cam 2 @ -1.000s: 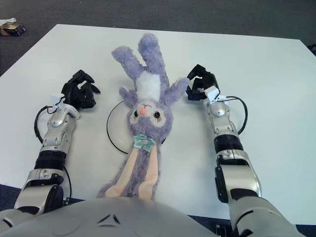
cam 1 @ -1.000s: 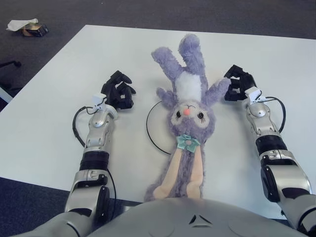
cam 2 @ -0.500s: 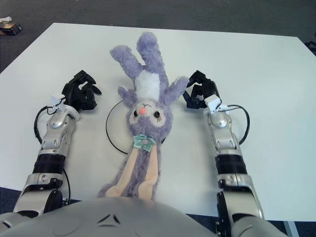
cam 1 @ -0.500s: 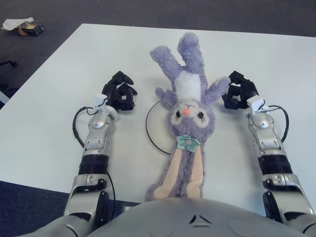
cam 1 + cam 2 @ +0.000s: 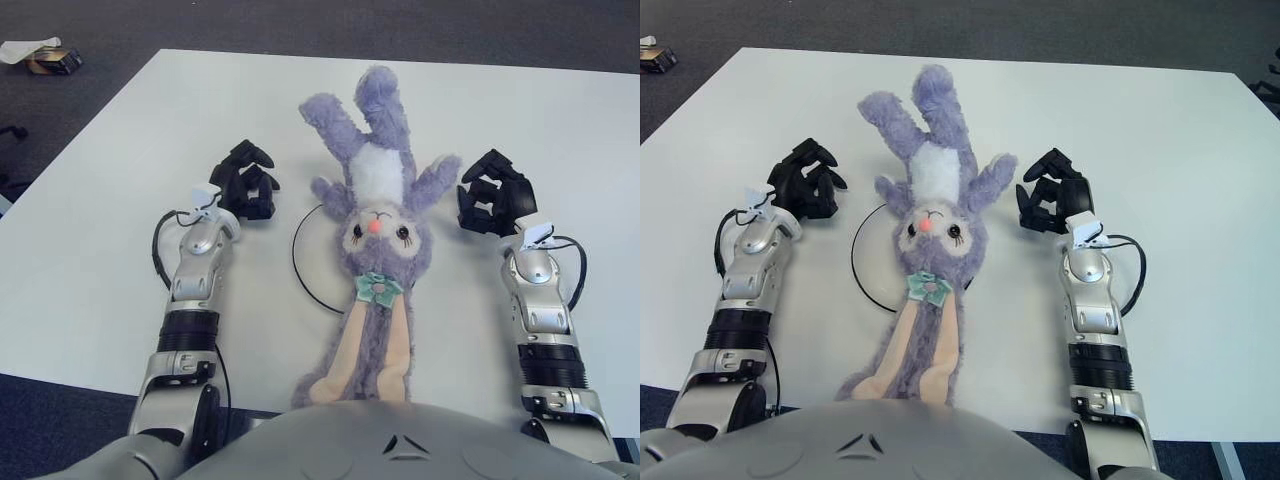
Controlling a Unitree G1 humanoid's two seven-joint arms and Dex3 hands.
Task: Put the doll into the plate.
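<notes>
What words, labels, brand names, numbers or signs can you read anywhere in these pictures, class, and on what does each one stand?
None: no readable text shows.
Purple rabbit doll: no tag or lettering visible.
Plate, table: unmarked.
Left hand, right hand: no readable labels.
Small box on the floor: any print is too small to read.
Robot's chest: a triangular emblem, no letters.

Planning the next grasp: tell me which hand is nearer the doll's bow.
Neither clearly. The left hand sits up and left of the bow; the right hand sits up and right, both nearly closed beside the doll.
</notes>
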